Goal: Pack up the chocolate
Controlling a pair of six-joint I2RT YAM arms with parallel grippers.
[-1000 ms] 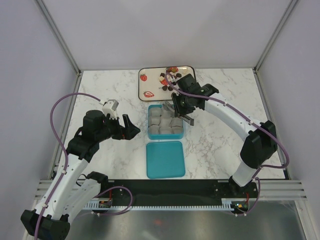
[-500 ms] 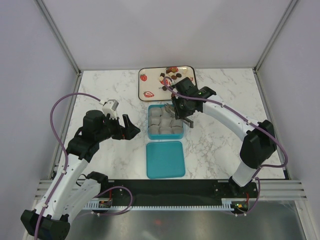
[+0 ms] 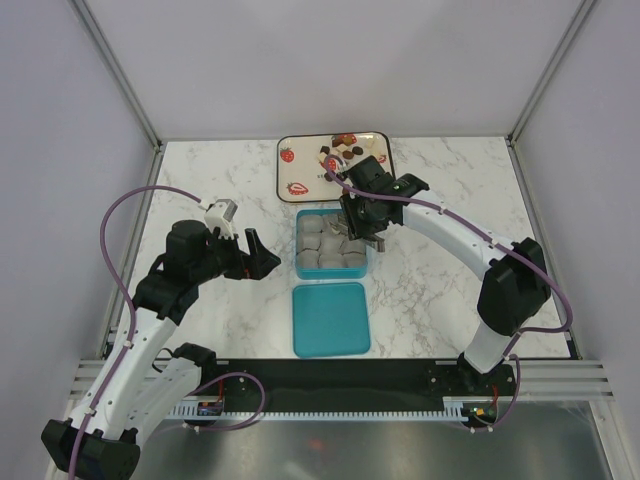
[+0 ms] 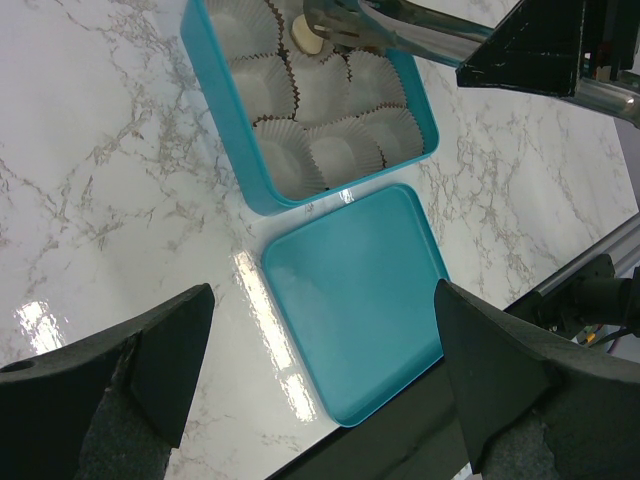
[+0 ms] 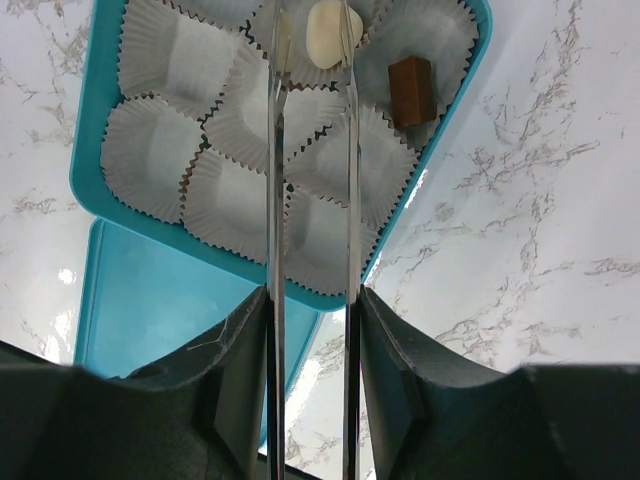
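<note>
The right gripper [image 5: 315,30] hangs over the teal box [image 5: 85,130], its thin jaws narrowly apart on both sides of a white chocolate [image 5: 335,35] in a back-row liner cup [image 5: 305,75], gripped or free I cannot tell; the left gripper [image 3: 262,255], wide open, stands well apart.

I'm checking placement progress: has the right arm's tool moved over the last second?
Yes. In the top view the right tool has lowered a little over the teal box; a white chocolate sits between its tips.
</note>
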